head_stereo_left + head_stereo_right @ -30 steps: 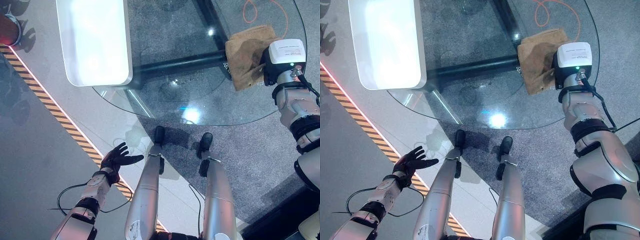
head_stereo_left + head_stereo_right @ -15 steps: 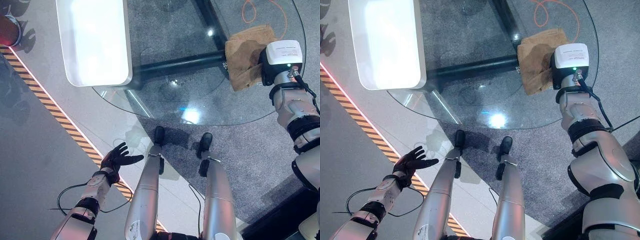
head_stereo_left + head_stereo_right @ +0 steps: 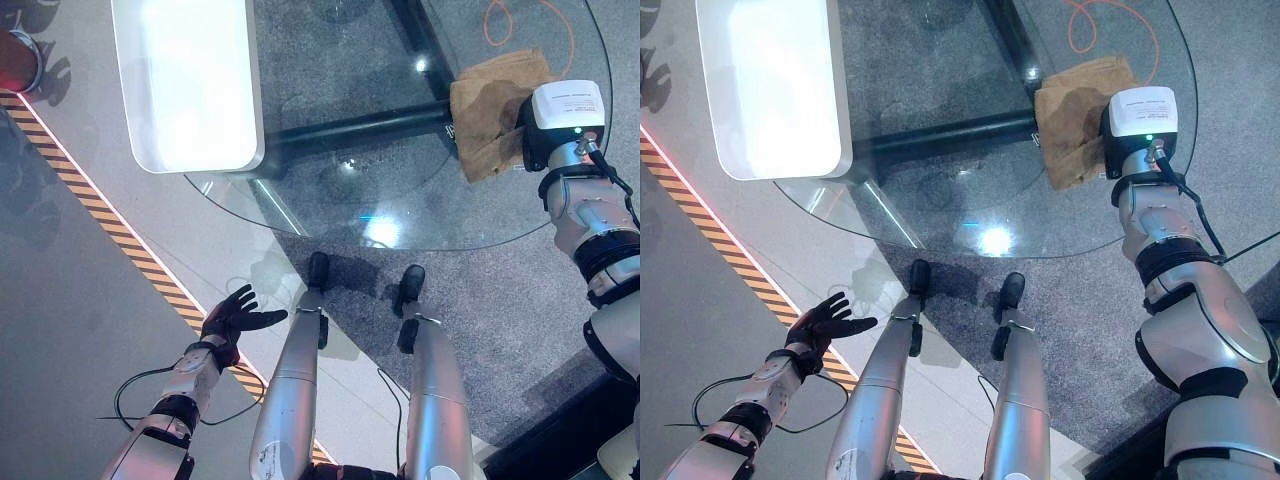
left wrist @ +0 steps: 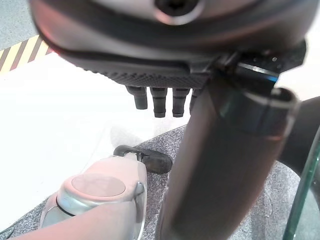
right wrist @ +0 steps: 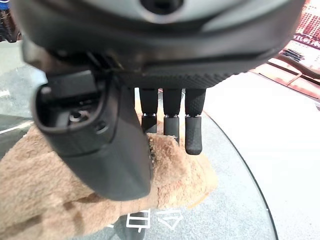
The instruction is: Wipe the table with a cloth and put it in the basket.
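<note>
On the far right of the round glass surface [image 3: 330, 190], seen from my left eye, the brown cloth [image 3: 490, 115] lies crumpled, its long axis running from the far rim back toward me, with my right hand [image 3: 526, 140] planted on its right edge beneath the white wrist camera [image 3: 568, 105]; my left hand [image 3: 240, 315] hangs low over the floor by the striped tape [image 3: 110, 225], fingers spread, well apart from the cloth. From my right eye, the same layout holds: the cloth sits just left of my right wrist, an orange cable [image 3: 1110, 30] loops on the carpet beneath the glass, and a white open tub stands to the far left. Along my left wrist, straight fingers [image 4: 160, 102] hold nothing. Along my right wrist, my fingers [image 5: 192, 132] reach out straight and relaxed above the cloth [image 5: 75, 190], thumb [image 5: 100, 140] lying over it, gripping nothing so far as I can judge. My right hand is plainly the nearer one, so the wiping stroke should fall to it, sweeping leftward across the glass. I see a basket, the white tub.
</note>
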